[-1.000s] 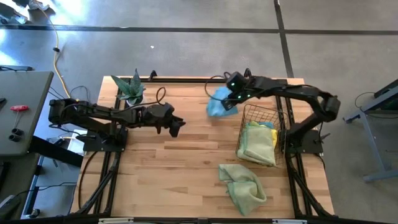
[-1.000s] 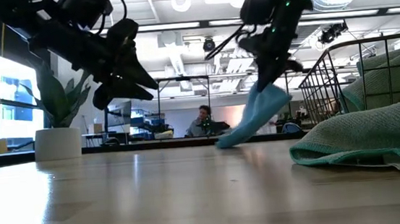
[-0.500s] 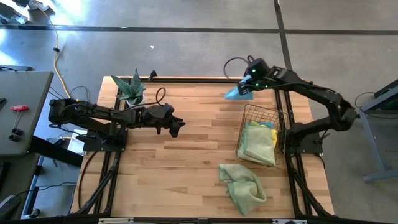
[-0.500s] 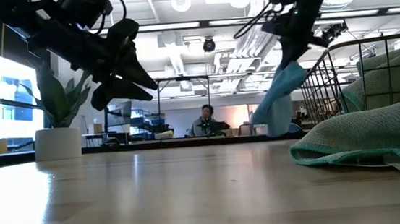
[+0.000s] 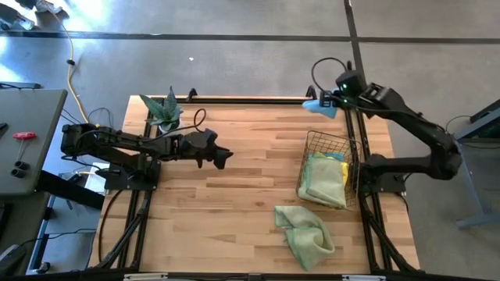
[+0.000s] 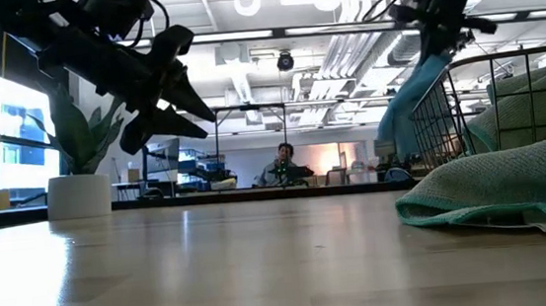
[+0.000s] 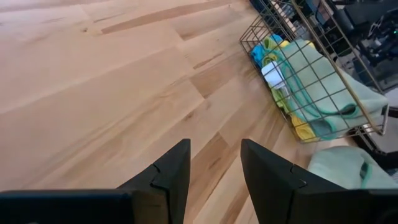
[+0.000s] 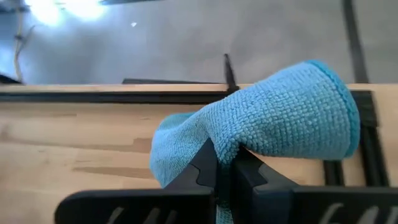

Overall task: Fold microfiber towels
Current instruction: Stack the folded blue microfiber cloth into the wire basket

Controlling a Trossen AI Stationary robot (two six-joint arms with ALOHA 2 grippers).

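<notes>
Blue towel up in the air, not yet laid out for folding.
Your right gripper has its fingers pinched tight on the light blue towel, hanging over the tabletop's far right corner, past the wire basket. Left gripper waits mid-tabletop, fingers partly apart, empty. Next, I'd say: bring towel to bare wood & spread flat w/ both arms.

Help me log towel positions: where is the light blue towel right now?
In the high view, the light blue towel hangs pinched in the right gripper at the table's far right edge, just beyond the wire basket.
</notes>
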